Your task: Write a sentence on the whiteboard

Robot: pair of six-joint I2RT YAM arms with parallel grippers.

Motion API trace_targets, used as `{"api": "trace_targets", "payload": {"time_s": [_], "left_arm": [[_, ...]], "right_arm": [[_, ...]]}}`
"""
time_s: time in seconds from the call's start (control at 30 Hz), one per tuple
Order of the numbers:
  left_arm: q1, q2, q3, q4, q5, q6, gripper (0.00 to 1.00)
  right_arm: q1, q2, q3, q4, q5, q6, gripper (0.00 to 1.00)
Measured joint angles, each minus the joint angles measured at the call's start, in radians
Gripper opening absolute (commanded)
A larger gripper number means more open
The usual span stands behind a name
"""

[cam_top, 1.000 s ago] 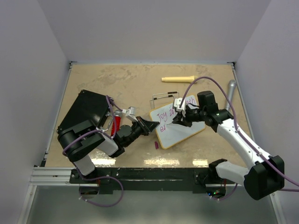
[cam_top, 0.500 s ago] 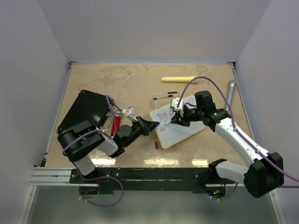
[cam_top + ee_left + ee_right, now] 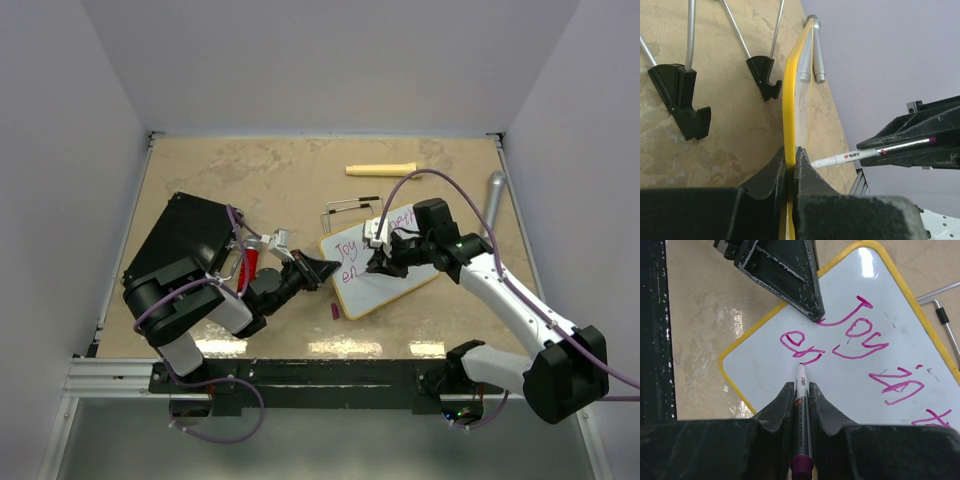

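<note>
Left tool [image 3: 326, 268] grips whiteboard [image 3: 392, 284] beside wire stand [image 3: 352, 204].

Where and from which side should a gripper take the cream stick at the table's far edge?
Grip the cream stick mid-shaft from straight above, jaws across its thin width: it lies flat, running left to right, nothing touching it.

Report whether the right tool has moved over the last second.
Yes. In the top view the right tool, holding the marker, has shifted slightly left across the whiteboard, toward the left tool clamped on its edge.
</note>
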Motion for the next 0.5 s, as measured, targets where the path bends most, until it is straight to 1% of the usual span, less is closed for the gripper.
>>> {"api": "trace_targets", "payload": {"time_s": [0.2,0.5], "left_arm": [[0.0,0.0,0.0,0.0,0.0,0.0,0.0],[0.001,0.0,0.0,0.0,-0.003,0.0,0.0]], "right_arm": [[0.019,0.0,0.0,-0.023,0.004,-0.009,0.0],[0.019,-0.003,0.0,0.038,0.045,0.078,0.0]]}}
